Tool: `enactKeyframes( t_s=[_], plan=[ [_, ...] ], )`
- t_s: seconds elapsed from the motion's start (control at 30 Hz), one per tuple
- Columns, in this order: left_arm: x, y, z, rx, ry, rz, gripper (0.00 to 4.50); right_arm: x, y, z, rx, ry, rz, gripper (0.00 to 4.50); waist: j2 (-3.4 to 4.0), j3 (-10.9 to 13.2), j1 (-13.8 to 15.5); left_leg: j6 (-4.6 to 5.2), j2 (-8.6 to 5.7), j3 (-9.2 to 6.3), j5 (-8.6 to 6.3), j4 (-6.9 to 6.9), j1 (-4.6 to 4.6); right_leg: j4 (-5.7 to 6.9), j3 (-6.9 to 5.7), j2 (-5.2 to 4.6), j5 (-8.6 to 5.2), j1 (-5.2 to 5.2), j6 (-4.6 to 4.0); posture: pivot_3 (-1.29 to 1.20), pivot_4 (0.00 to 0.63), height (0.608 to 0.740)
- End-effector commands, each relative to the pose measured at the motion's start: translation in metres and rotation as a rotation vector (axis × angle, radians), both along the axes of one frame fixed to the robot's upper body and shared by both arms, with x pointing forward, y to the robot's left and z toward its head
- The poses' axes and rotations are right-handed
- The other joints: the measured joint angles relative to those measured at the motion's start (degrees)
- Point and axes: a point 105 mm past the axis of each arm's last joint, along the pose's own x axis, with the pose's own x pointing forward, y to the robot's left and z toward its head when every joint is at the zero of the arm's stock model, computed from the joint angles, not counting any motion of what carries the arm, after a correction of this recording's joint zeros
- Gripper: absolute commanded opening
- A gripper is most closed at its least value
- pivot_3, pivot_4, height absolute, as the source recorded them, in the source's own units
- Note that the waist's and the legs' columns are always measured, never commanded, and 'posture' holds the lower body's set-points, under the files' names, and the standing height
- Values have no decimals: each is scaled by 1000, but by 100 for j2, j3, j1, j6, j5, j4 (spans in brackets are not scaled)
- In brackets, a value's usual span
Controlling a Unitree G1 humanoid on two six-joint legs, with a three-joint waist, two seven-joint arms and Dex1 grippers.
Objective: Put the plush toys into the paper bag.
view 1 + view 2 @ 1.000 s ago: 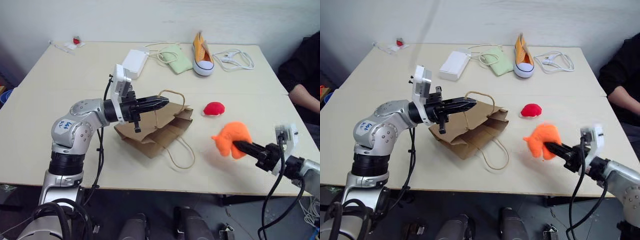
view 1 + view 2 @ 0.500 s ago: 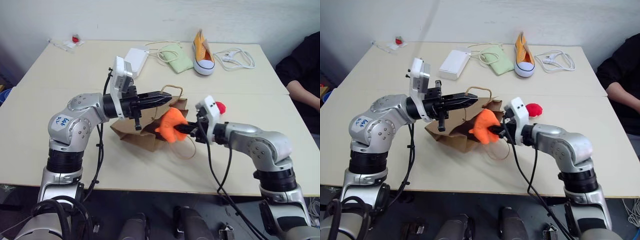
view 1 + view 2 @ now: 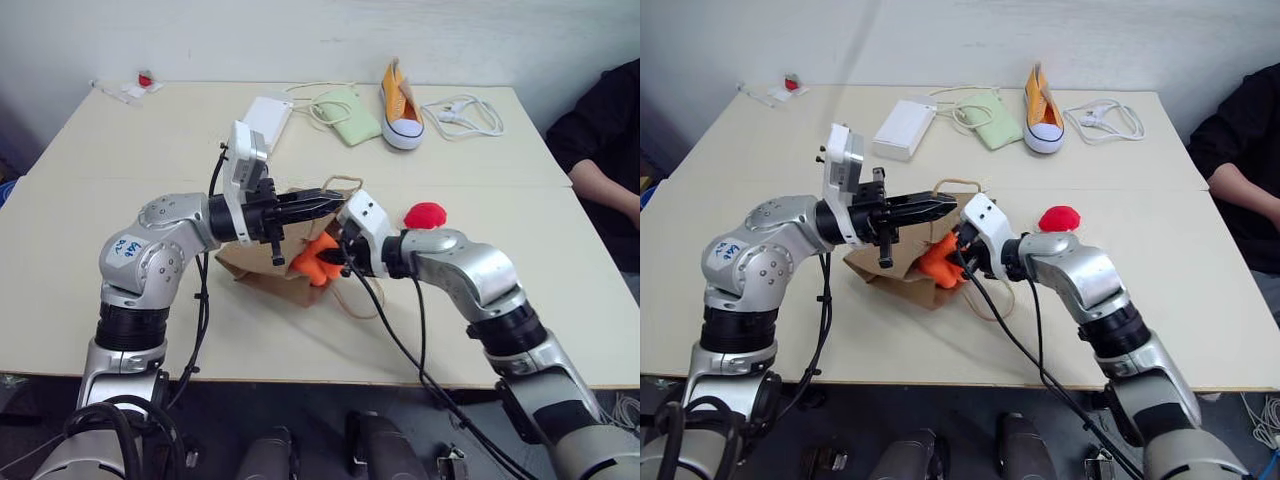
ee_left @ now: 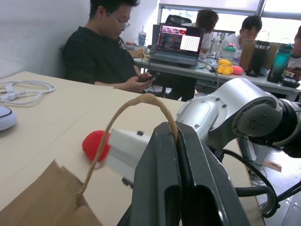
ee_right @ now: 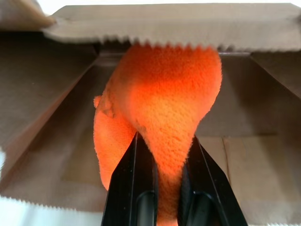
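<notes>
Centrally on the tabletop (image 3: 90,200), the paper bag (image 3: 255,275) lay on its side with its mouth toward the robot's right, and the left end effector (image 3: 328,199) was pinched shut on one tan cord handle (image 4: 136,101), holding the upper lip of the bag raised. From the head views the right end effector (image 3: 335,262) sat at the bag's mouth, with the orange plush toy (image 3: 315,260) partly hidden by the paper. The right wrist view gave what the head views could not: both black fingers (image 5: 129,188) were clamped on the lower part of the orange toy, and the toy's body stood inside the serrated edge of the opening, brown paper walls on every side of it. The left wrist view showed the handle loop caught between the closed fingers and, beyond it, the red plush toy (image 4: 96,143) lying on bare tabletop outside the bag, just beside the right arm. Head views placed that red toy to the right of the bag, apart from it. Along the far edge lay a white box (image 3: 266,120), a pale green pouch (image 3: 345,115), an orange-and-white sneaker (image 3: 398,108) and a coiled white cable (image 3: 460,112). A person's dark sleeve (image 3: 600,130) showed at the right edge.
</notes>
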Motion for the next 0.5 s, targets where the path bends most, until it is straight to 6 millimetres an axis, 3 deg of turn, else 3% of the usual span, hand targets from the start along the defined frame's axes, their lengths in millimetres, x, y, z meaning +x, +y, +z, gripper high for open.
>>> enactKeyframes(
  t_s=[0.03,0.07,0.2,0.33,0.43,0.5],
  plan=[
    [-2,3,8,-9,-43,6,0,18,4,24,196,39,-94,86,0,0,-44,-1,0,0,1,1,0,1,-1,0,0,0,0,0,150,740],
    [0,5,9,-10,-47,15,0,22,6,22,223,63,-115,86,0,0,-56,-1,0,0,1,1,0,3,-1,0,0,0,0,0,150,740],
    [7,9,23,-63,-48,48,0,34,10,4,228,102,-195,1406,0,0,-95,-2,-1,-6,1,1,1,5,-8,-1,0,2,0,0,150,740],
    [14,14,27,-85,-46,82,0,33,13,0,257,112,-200,2849,1,1,-129,-2,-1,-5,1,-2,1,4,-11,-1,0,0,0,0,150,740],
    [22,23,24,-90,-32,132,0,26,8,11,297,86,-187,3962,2,1,-135,-4,-1,-5,2,-2,2,5,-12,-1,0,0,0,0,150,740],
    [29,32,20,-100,-13,174,0,13,6,25,316,47,-148,4450,3,2,-130,-4,-2,-6,2,-2,1,5,-12,-1,0,0,0,0,150,740]
  ],
)
